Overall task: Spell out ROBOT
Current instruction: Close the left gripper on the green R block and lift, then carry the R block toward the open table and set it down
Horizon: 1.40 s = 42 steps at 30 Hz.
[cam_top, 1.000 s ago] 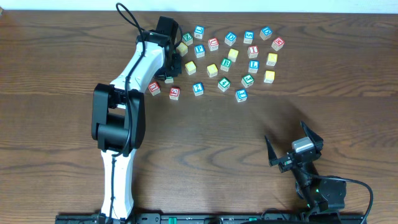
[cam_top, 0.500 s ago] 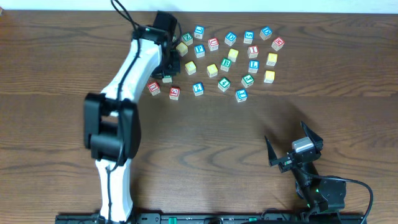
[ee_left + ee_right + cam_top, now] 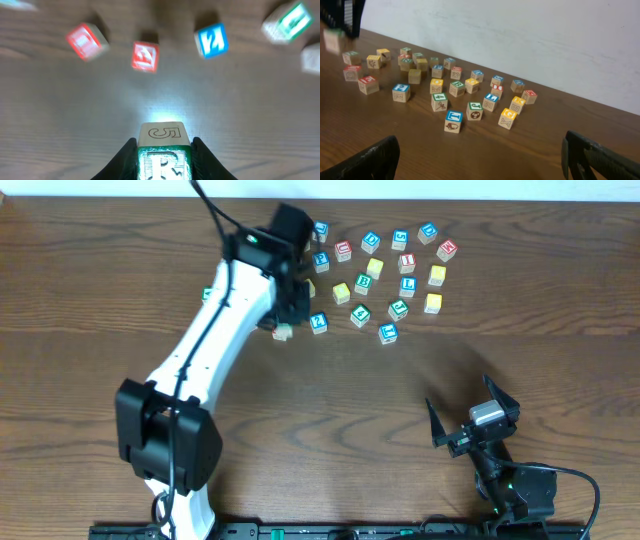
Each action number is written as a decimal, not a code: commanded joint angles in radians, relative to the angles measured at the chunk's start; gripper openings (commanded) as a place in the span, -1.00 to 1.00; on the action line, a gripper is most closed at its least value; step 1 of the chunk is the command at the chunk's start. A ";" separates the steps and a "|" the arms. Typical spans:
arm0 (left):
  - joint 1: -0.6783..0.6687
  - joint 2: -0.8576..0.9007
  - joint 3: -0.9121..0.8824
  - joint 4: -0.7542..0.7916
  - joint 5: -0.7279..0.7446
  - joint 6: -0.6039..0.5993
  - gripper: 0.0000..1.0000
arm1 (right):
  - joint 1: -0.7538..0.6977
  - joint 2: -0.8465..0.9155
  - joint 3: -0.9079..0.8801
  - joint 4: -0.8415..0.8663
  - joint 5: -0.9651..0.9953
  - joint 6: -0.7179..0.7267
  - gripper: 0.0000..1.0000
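The green-letter R cube (image 3: 160,134) is gripped in the left claw (image 3: 164,159), which is closed on its two side faces. One dark finger is pressed flat against each side. The cube is held square between the fingers, not tilted. Being a cube, it has no long axis. The green R face is turned back toward the wrist camera, and the letter reads upright there. The face with an outlined 5 is seen at a slant by the camera, turned toward the blue "2" cube (image 3: 211,40).

In the wrist view the held cube is seen below and to the left of the blue "2" cube, well apart from it, with bare counter (image 3: 330,430) between them. The wood behind the cube is blurred while the cube itself is sharp. The cube is held clear of the counter.

Two red-lettered cubes (image 3: 145,55) are seen to the left of the blue "2" cube. A green-lettered cube (image 3: 292,20) is seen to its right, tilted and blurred.

The right claw (image 3: 468,412) is spread wide with nothing between its fingers. It is seen over bare wood, well apart from the blue "2" cube, toward the near right part of the counter.
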 commanded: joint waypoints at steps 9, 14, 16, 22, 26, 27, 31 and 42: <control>-0.047 0.016 -0.372 0.245 -0.012 -0.133 -0.54 | 0.007 -0.005 -0.002 -0.004 -0.003 0.015 0.99; -0.047 0.016 -0.422 0.288 0.000 -0.144 -0.54 | 0.007 -0.005 -0.002 -0.004 -0.003 0.015 0.98; -0.048 0.016 -0.442 0.311 0.005 -0.145 -0.54 | 0.007 -0.005 -0.002 -0.004 -0.003 0.015 0.99; -0.070 0.016 -0.469 0.383 0.005 -0.093 -0.54 | 0.007 -0.005 -0.002 -0.004 -0.003 0.015 0.99; -0.071 0.016 -0.469 0.381 0.005 -0.090 -0.54 | 0.007 -0.005 -0.002 -0.004 -0.003 0.015 0.99; -0.071 0.016 -0.469 0.379 0.005 -0.090 -0.53 | 0.007 -0.005 -0.002 -0.004 -0.003 0.015 0.98; -0.071 0.016 -0.469 0.369 0.005 -0.090 -0.39 | 0.007 -0.005 -0.002 -0.004 -0.003 0.015 0.99; -0.071 0.016 -0.468 0.365 0.005 -0.090 -0.11 | 0.007 -0.005 -0.002 -0.004 -0.003 0.015 0.98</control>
